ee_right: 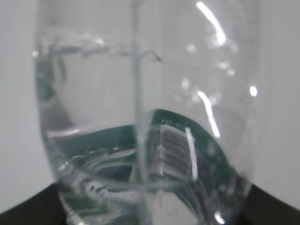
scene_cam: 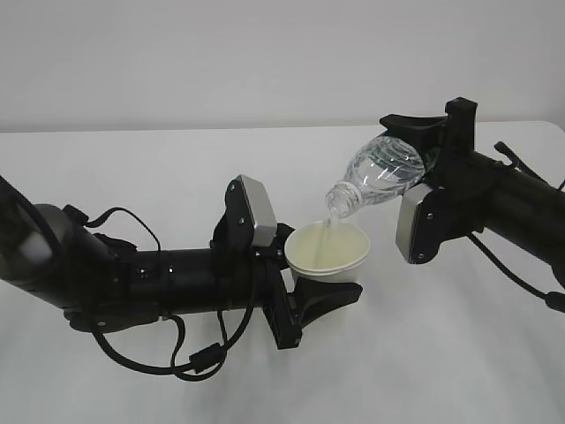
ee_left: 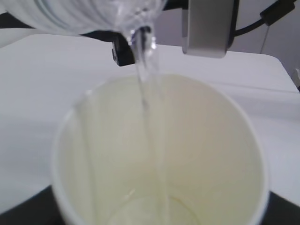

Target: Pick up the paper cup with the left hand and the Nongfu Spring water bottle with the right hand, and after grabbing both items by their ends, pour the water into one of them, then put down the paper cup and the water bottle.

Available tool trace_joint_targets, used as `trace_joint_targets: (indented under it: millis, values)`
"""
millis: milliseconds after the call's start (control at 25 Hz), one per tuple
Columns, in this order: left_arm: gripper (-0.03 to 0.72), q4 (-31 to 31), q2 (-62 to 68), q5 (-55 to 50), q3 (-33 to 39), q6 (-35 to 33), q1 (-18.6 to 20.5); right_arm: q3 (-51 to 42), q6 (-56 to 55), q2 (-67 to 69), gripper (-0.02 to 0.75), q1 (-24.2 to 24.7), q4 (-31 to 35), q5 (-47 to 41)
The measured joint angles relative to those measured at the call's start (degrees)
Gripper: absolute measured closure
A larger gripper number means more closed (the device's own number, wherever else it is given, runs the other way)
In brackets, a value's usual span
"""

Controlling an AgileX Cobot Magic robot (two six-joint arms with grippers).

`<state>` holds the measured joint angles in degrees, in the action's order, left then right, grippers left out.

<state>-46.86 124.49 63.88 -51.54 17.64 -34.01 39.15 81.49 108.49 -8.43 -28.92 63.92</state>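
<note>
I'm seeing left jaws [scene_cam: 328, 296] gripping the white tapered paper cup [scene_cam: 327, 252] upright under the clear ribbed bottle [scene_cam: 380, 177], right jaws [scene_cam: 430, 146] clamping its base, tilted so water [ee_left: 147, 89] is streaming in.

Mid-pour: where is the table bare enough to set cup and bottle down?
Bare table behind the left hand, and the front strip below the right hand. Crowded in the centre, where the Nongfu Spring water bottle tips over the paper cup.
</note>
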Motion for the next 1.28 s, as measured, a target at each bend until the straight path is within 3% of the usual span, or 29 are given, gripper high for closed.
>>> trace_joint_targets:
  millis: [1280]
  values:
    - [0.232,-1.14,0.00,0.00,0.00,0.32,0.00,0.00,0.45,0.00,0.309,0.00,-0.22,0.00]
